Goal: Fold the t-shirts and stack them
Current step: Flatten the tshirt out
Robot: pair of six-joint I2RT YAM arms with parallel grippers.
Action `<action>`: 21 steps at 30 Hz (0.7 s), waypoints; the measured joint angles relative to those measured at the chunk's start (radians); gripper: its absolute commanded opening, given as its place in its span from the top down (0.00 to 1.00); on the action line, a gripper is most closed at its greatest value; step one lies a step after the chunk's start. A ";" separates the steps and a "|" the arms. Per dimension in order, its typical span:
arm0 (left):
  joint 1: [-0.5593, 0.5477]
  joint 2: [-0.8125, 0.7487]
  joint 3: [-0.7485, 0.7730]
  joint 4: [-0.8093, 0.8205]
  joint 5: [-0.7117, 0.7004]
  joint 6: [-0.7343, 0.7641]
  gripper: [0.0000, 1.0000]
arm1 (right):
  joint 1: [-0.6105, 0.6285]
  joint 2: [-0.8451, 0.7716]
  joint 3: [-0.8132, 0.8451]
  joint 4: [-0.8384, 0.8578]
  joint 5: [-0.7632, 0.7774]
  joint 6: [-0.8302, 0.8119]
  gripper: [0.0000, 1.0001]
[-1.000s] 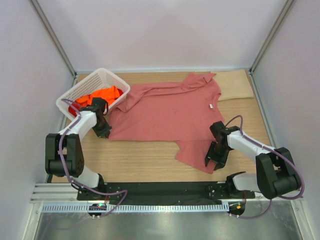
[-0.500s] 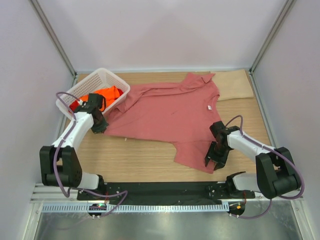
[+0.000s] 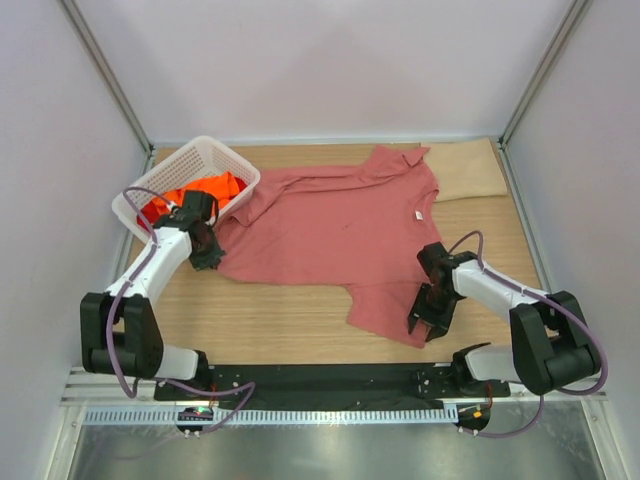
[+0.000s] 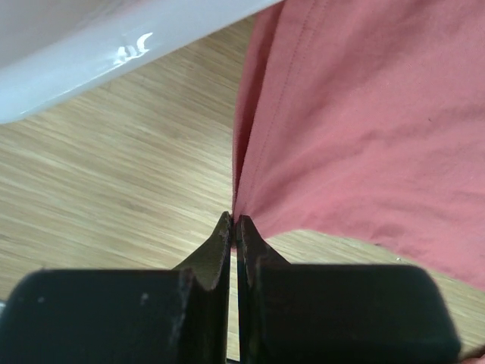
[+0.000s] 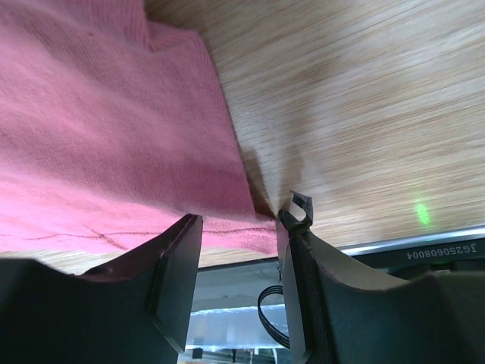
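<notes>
Left gripper (image 3: 206,257), jaws pressed together, pinches the left corner of the salmon-pink t-shirt (image 3: 340,225) spread on the desk (image 3: 270,315) beside the white basket (image 3: 215,148) holding an orange t-shirt (image 3: 205,190); right gripper (image 3: 425,322) straddles its near edge, jaws spread.

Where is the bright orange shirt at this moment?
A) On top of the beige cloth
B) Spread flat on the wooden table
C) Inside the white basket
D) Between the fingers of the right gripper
C: the orange shirt lies bunched up inside the white basket, at the far left of the table.
</notes>
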 measured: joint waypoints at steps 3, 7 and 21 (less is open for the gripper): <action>-0.007 0.044 0.010 0.008 0.021 0.008 1.00 | 0.008 0.006 0.000 0.000 -0.013 0.005 0.56; -0.019 0.141 0.077 0.021 0.025 0.024 1.00 | 0.014 0.019 0.000 0.002 -0.037 0.016 0.85; 0.000 0.558 0.477 0.045 -0.041 0.087 1.00 | 0.020 -0.016 -0.005 0.034 -0.031 0.023 0.98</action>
